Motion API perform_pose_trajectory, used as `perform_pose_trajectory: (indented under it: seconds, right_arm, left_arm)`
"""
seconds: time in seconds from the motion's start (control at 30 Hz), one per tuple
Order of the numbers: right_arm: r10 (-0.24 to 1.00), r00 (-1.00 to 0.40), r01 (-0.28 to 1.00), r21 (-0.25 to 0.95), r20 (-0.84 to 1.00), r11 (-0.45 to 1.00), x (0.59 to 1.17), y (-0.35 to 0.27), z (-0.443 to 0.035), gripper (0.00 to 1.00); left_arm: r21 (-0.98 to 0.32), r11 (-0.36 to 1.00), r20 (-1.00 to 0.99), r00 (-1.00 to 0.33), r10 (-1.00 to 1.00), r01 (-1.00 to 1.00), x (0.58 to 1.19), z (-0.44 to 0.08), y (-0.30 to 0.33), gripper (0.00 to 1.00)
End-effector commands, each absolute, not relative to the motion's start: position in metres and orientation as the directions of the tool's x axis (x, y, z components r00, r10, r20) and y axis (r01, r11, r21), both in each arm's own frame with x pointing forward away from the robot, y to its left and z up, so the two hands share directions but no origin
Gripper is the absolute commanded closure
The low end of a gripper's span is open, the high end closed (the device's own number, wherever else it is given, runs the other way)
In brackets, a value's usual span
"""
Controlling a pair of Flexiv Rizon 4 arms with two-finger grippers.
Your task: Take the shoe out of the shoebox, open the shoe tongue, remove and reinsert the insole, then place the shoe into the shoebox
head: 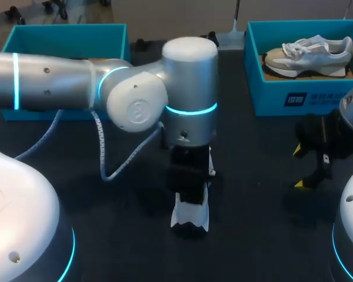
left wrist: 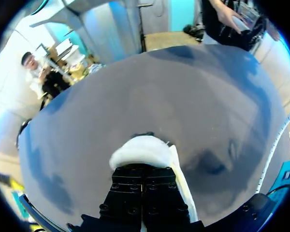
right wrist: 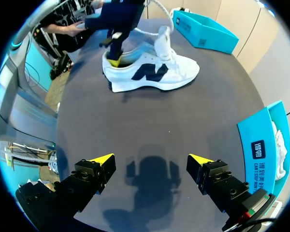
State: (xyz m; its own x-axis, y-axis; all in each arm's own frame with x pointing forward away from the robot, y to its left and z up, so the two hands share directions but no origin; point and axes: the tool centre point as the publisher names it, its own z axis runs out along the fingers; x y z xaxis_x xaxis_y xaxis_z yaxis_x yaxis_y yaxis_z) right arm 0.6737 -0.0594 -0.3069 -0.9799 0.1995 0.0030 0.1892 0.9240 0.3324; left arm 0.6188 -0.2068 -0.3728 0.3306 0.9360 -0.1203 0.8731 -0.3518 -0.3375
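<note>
While the white shoe [right wrist: 154, 72] stands on its sole on the dark surface [right wrist: 135, 125], the left jaws sit right at its heel and seem clenched on the heel edge. The right jaws hang wide apart, well away from the shoe, holding nothing.

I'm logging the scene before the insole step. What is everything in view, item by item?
white shoe: one, white with a dark logo, on its sole mid-table.
second shoe: one, grey and white, inside the right shoebox.
left shoebox: one, blue, far left of the table.
right shoebox: one, blue, far right of the table.
table: one, dark.
left gripper: one, black, shut on the white shoe's heel.
right gripper: one, black with yellow tips, open over bare table.
</note>
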Motion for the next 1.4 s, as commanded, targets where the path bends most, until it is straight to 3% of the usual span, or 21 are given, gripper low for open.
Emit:
perform_pose_trajectory:
  seconds: [0.03, 0.37, 0.7, 0.97, 1.1, 1.4]
  right_arm:
    - [0.201, -0.980, 0.190, 0.329, 0.001, 0.925, 0.673, -0.058, -0.308, 0.00]
    - [0.201, -0.980, 0.190, 0.329, 0.001, 0.925, 0.673, -0.058, -0.308, 0.00]
    - [0.201, -0.980, 0.190, 0.329, 0.001, 0.925, 0.673, -0.058, -0.308, 0.00]
    - [0.201, -0.980, 0.190, 0.329, 0.001, 0.925, 0.673, -0.058, -0.308, 0.00]
    - [0.201, -0.980, 0.190, 0.329, 0.001, 0.925, 0.673, -0.058, -0.308, 0.00]
    - [0.201, -0.980, 0.190, 0.329, 0.001, 0.925, 0.673, -0.058, -0.308, 0.00]
  left_arm:
    - [-0.352, -0.371, -0.036, 0.383, 0.923, 0.859, 0.611, -0.396, -0.218, 1.00]
    - [-0.136, -0.277, 0.005, 0.280, 0.960, 0.951, 0.642, -0.417, -0.191, 1.00]
    - [0.043, -0.176, -0.016, 0.176, 0.984, 0.984, 0.690, -0.395, -0.187, 1.00]
    - [-0.099, -0.136, -0.152, 0.121, 0.981, 0.986, 0.689, -0.360, -0.205, 1.00]
    - [-0.218, -0.200, -0.172, 0.164, 0.971, 0.955, 0.675, -0.348, -0.215, 1.00]
    - [-0.322, -0.302, -0.149, 0.267, 0.952, 0.897, 0.630, -0.363, -0.222, 1.00]
